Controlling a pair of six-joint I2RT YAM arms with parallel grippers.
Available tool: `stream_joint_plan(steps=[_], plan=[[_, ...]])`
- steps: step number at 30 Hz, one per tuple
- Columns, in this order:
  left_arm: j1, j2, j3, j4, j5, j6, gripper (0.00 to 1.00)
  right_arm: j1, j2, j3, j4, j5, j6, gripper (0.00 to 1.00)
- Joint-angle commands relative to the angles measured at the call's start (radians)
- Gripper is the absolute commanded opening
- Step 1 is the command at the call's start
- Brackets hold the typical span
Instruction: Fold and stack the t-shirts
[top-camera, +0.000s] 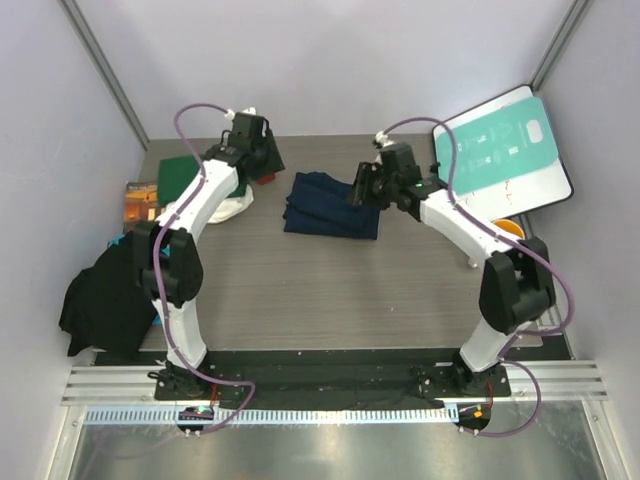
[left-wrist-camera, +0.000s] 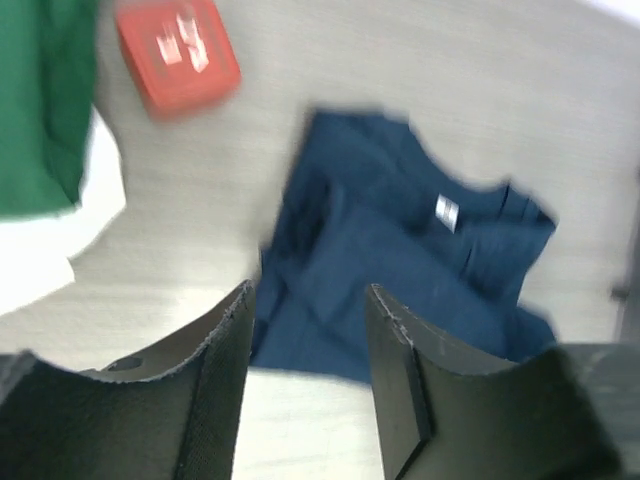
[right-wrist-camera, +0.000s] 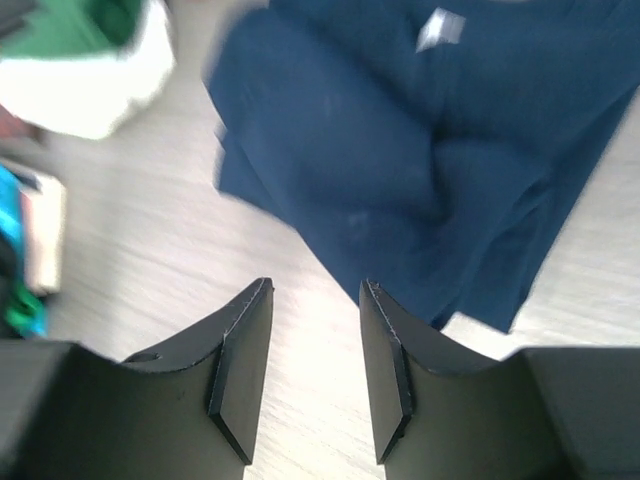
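Right now the navy blue t-shirt (top-camera: 332, 205) is lying on the table (top-camera: 300, 290), bunched up and partly folded, with its white neck label (left-wrist-camera: 446, 212) showing. The left gripper (left-wrist-camera: 305, 295) is hanging just to the left of the navy blue t-shirt, and its jaws are standing apart with nothing between them. The right gripper (right-wrist-camera: 315, 290) is hanging over the right edge of the navy blue t-shirt, and its jaws are also standing apart, holding nothing. The cream-white t-shirt (top-camera: 232, 208) is lying to the left of the navy blue t-shirt, and the green t-shirt (top-camera: 180, 170) is lying partly on top of it, farther left. A small red box (left-wrist-camera: 178, 55) is sitting between them and the navy blue t-shirt. A teal-and-white board (top-camera: 505, 150) is leaning far to the right of the navy blue t-shirt.
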Motion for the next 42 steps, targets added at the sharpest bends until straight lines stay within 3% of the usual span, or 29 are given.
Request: stream_joint_plan(steps=[1, 4, 10, 33, 36, 39, 40, 42], plan=[[-0.054, -0.048, -0.19, 0.109, 0.102, 0.005, 0.45, 0.062, 0.095, 0.059, -0.055, -0.049, -0.045, 0.45], [-0.114, -0.052, -0.25, 0.123, 0.09, 0.019, 0.37, 0.084, 0.147, 0.085, -0.063, -0.034, -0.046, 0.45], [-0.181, -0.036, -0.374, 0.236, 0.085, -0.037, 0.32, 0.093, 0.209, 0.123, -0.066, -0.008, -0.056, 0.45], [-0.212, 0.103, -0.337, 0.252, 0.058, -0.02, 0.27, 0.094, 0.336, 0.255, -0.147, 0.075, -0.129, 0.44], [-0.212, 0.097, -0.348, 0.253, 0.055, -0.018, 0.26, 0.093, 0.379, 0.281, -0.166, 0.096, -0.132, 0.4], [-0.212, 0.088, -0.357, 0.25, 0.053, -0.011, 0.26, 0.093, 0.407, 0.298, -0.172, 0.13, -0.128, 0.24], [-0.212, 0.085, -0.363, 0.252, 0.053, -0.009, 0.26, 0.093, 0.41, 0.301, -0.173, 0.151, -0.128, 0.15], [-0.212, 0.077, -0.383, 0.247, 0.045, -0.008, 0.26, 0.093, 0.412, 0.31, -0.173, 0.19, -0.126, 0.07]])
